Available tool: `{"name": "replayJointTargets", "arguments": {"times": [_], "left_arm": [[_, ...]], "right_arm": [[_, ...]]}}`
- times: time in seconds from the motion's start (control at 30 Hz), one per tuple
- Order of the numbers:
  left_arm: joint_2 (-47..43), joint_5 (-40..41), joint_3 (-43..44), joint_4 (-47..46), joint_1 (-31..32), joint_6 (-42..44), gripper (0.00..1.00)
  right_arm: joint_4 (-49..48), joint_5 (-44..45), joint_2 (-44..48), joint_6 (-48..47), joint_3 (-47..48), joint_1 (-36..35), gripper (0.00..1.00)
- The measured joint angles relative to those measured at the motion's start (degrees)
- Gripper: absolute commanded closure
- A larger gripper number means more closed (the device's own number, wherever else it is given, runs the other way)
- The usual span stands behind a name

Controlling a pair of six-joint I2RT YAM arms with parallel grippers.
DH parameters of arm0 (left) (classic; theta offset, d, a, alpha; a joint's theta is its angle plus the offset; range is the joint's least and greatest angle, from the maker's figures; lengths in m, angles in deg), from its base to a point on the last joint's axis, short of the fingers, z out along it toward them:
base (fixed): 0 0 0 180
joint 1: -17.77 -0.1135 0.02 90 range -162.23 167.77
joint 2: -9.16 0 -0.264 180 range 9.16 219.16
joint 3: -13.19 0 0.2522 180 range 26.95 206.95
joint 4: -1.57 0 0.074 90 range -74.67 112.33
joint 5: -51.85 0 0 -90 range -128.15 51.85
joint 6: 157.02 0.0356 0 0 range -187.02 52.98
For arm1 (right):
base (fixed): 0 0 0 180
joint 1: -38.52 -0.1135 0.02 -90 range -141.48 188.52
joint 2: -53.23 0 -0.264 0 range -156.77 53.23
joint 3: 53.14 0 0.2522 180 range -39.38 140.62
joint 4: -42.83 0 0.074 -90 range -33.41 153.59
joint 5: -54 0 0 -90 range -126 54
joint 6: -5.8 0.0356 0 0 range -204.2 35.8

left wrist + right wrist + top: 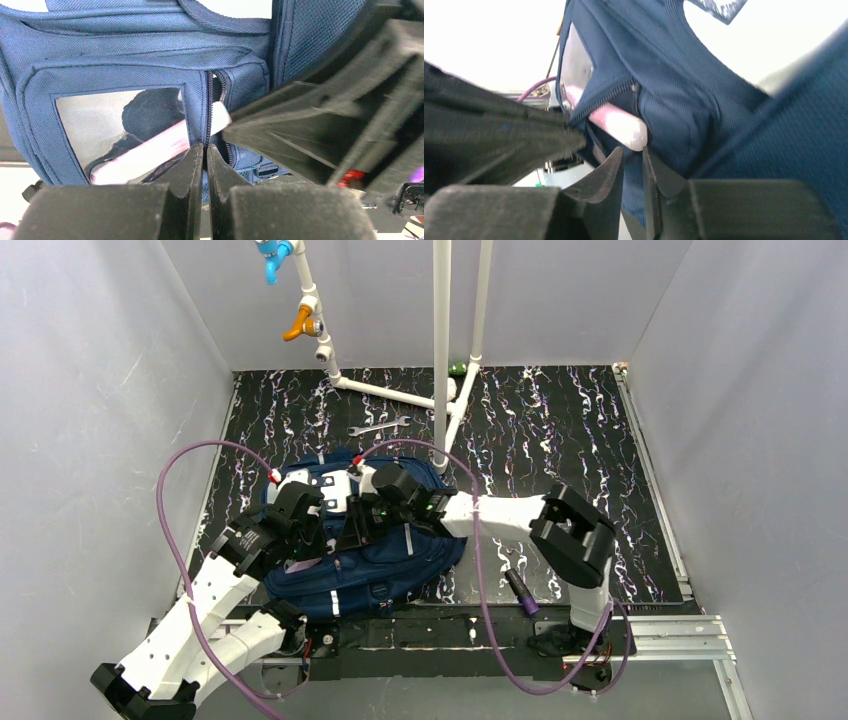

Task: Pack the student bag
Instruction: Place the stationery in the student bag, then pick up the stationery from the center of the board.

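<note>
The navy student bag (395, 575) lies on the black marbled mat between both arms. In the left wrist view its front pocket (125, 75) has a clear window and an open zip. A pale pink stick-like object (145, 152) lies inside, its tip poking out of the zip opening (621, 129). My left gripper (205, 147) is shut on the zip edge of the pocket. My right gripper (633, 152) is closed on blue pocket fabric just below the pink tip. Both grippers meet over the bag's middle (350, 520).
A white pipe frame (441, 340) with an orange valve (298, 322) stands at the back. A silver wrench (380, 427) lies on the mat behind the bag. A purple-tipped dark marker (521, 592) lies near the right arm's base. White walls enclose both sides.
</note>
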Motion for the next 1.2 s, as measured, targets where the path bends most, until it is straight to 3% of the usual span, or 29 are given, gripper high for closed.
{"name": "replayJointTargets", "arguments": {"times": [0.13, 0.3, 0.47, 0.6, 0.63, 0.7, 0.77, 0.87, 0.97, 1.07, 1.2], "left_arm": [[0.0, 0.02, 0.0, -0.04, 0.0, 0.0, 1.0], [0.07, 0.0, 0.0, 0.63, 0.0, -0.02, 1.0], [0.26, -0.5, 0.0, 0.33, -0.04, -0.02, 1.0], [0.33, -0.46, 0.0, 0.04, -0.04, 0.0, 1.0], [0.33, -0.44, -0.04, -0.04, -0.04, 0.0, 1.0], [0.33, -0.46, -0.28, -0.33, -0.04, 0.0, 1.0], [0.37, -0.48, -0.55, -0.68, -0.04, 0.0, 1.0], [0.52, -0.66, -1.25, -1.2, -0.04, 0.0, 1.0], [1.25, -0.9, -1.29, -1.55, -0.04, 0.02, 1.0], [1.53, -1.03, -1.29, -1.75, -0.04, 0.15, 1.0], [1.27, -1.05, -1.29, -1.75, -0.04, 0.22, 1.0]], "right_arm": [[-0.7, -0.48, -5.35, 0.17, 5.16, -1.79, 0.84], [-3.08, -0.46, -4.22, 0.98, 2.58, -3.15, 0.78], [4.98, 2.08, 5.86, -2.75, -2.95, -1.01, 0.5], [19.3, 8.92, 17.07, -7.65, -3.19, 0.68, 0.05], [22.29, 11.76, 20.28, -7.8, -3.67, 1.14, 0.02], [28.68, 18.84, 27.39, -5.9, -5.79, 2.12, 0.02], [36.13, 27.61, 37.62, 3.1, -12.52, 5.77, 0.02], [45.24, 33.33, 48.76, 15.93, -23.56, 13.18, 0.01], [52.81, 33.24, 58.75, 29.81, -38.12, 18.75, 0.02], [58.69, 31.85, 65.35, 39.28, -46.01, 19.43, 0.02], [60.65, 31.41, 65.94, 44.65, -45.53, 19.45, 0.01]]}}
